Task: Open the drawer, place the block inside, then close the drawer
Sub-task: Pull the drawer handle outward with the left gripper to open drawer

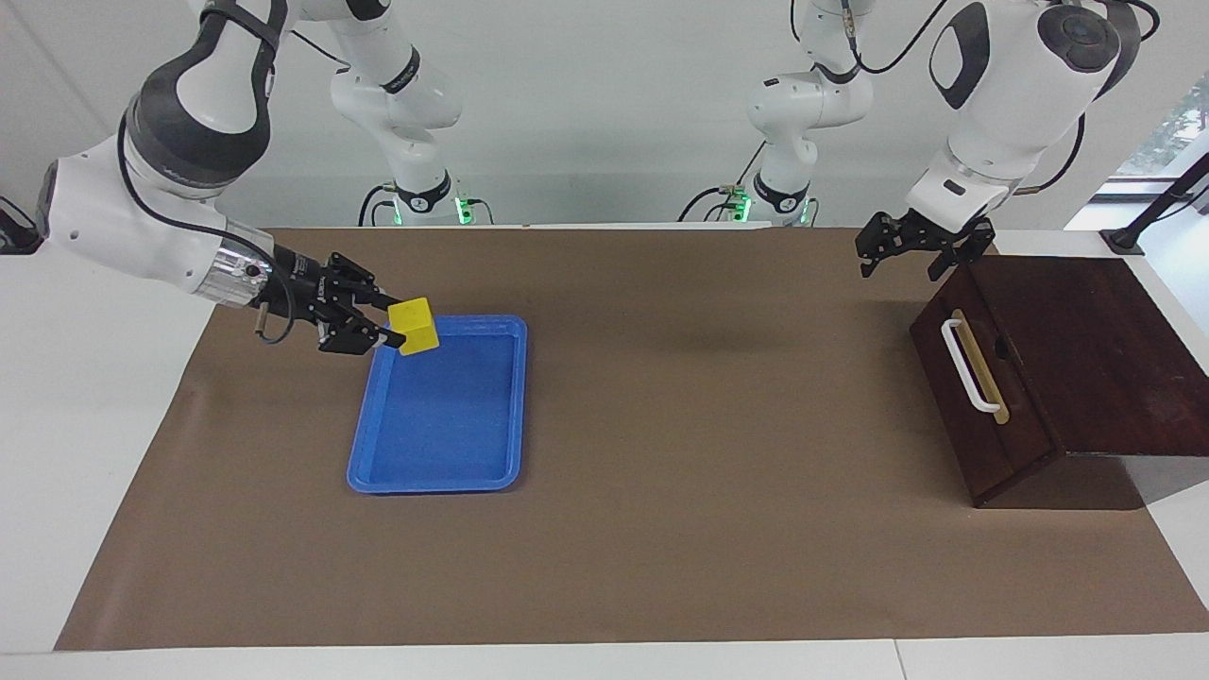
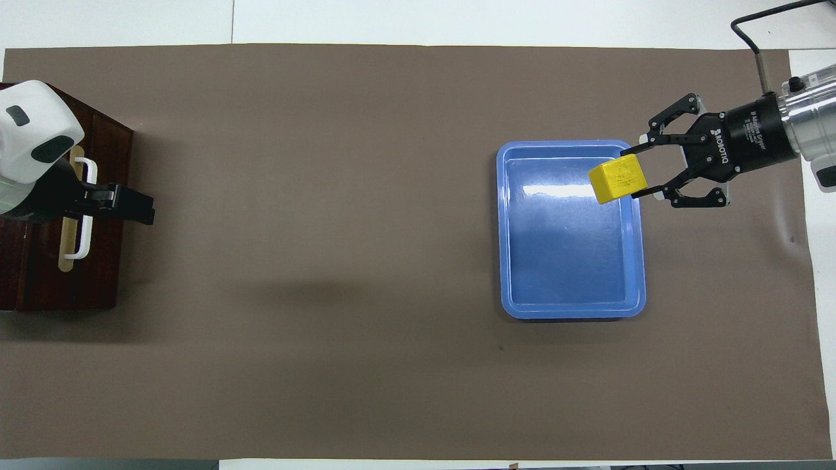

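The yellow block (image 1: 418,326) is held in my right gripper (image 1: 395,323), which is shut on it above the edge of the blue tray (image 1: 434,486) toward the right arm's end; the overhead view shows the block (image 2: 617,181) between the fingers of the right gripper (image 2: 635,175). The drawer (image 1: 982,416) of the dark brown box sits shut, its white handle (image 1: 968,368) facing the table's middle. My left gripper (image 1: 905,260) is open and empty, in the air over the box's front top edge. In the overhead view the left gripper (image 2: 140,209) lies over the handle (image 2: 83,248).
The blue tray (image 2: 571,313) has nothing lying in it. The brown box (image 1: 1086,349) stands at the left arm's end of the brown table mat (image 1: 708,425). White table margins border the mat.
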`<state>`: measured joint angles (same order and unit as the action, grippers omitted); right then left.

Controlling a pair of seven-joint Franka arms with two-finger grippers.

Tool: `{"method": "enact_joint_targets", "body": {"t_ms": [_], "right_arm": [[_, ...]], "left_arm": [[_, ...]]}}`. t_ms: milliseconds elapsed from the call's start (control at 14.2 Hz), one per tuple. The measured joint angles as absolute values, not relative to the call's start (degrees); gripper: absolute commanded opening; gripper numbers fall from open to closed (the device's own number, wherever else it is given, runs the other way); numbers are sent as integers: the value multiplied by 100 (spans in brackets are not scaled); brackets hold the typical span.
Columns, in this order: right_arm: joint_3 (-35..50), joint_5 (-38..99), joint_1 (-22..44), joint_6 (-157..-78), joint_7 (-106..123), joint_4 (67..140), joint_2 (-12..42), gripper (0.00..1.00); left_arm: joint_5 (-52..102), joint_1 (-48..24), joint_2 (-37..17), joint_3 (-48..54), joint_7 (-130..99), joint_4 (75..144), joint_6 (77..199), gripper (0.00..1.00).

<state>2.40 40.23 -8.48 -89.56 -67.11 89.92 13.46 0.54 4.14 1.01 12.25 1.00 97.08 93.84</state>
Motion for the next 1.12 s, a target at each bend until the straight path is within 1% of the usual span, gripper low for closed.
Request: {"method": "enact_joint_targets", "body": {"t_ms": [211,492,703,914,1124], "right_arm": [[240,4023,-848,-8956,-6711,8992,1346,0],[250,4023,-833,-8956,-6731,8992,1346,0],[253,4023,-761,-8956,-6799,8992,1346,0],[253,4023,-758,-8956,-6804,8992,1346,0],[253,4023,-758,-8956,-6804,8992,1346,0]], "left_arm": [[-474,321,91,1234,116,9966,9851,100],[-1377,20,-51,1245,-44,10153,9971,100],[-1957,-134,-149,1250,-616,10523,10260,100],[-2494,-272,-452,1255,-1205,10684,10506,100],[-2675,-196,-709,1179,-1328,10694,10725,100]]}}
